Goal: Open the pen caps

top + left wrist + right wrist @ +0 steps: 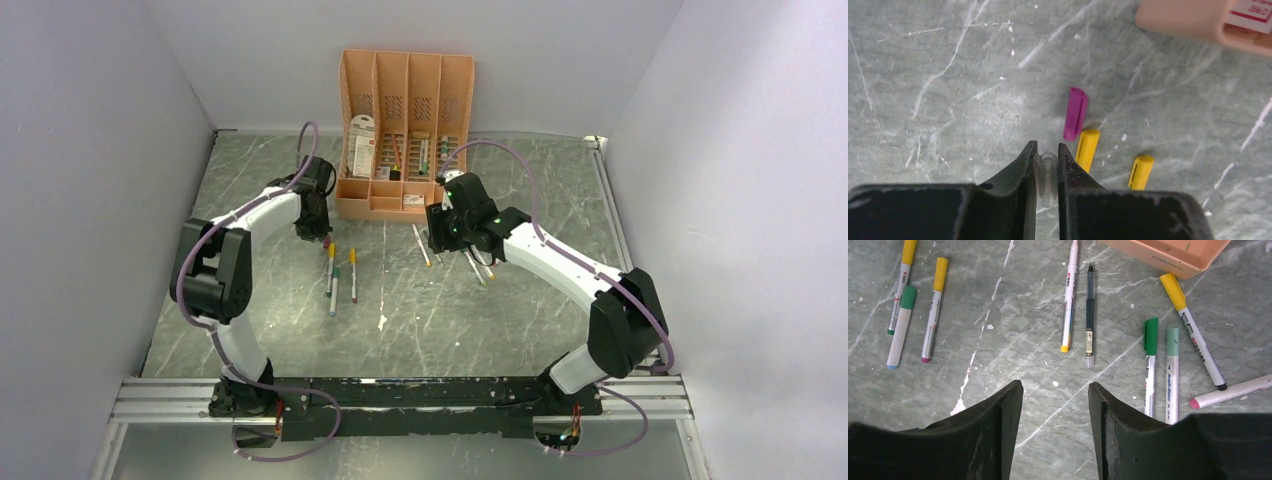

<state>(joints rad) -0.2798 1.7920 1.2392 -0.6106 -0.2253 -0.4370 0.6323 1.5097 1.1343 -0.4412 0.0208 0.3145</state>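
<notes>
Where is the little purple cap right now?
In the left wrist view the purple cap lies on the table just beyond the left gripper, which pinches a clear cap. Its near end sits beside a yellow cap.

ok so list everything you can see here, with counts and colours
marker pens with pale barrels: eight, caps or ends yellow, green, orange, pink; three left, one centre, four right
thin dark gel pen: one, dark see-through barrel, uncapped, beside the centre marker
loose purple plastic cap: one, purple, lying ahead of the left gripper
clear plastic cap: one, transparent, between the left gripper's fingers
slotted plastic organiser: one, peach-orange, back centre
card packets and stationery: several, mostly white, in the organiser's slots
marbled table: one, grey-green, under everything
left gripper: one, black, shut on the clear plastic cap
right gripper: one, black, open and empty, above the pens
</notes>
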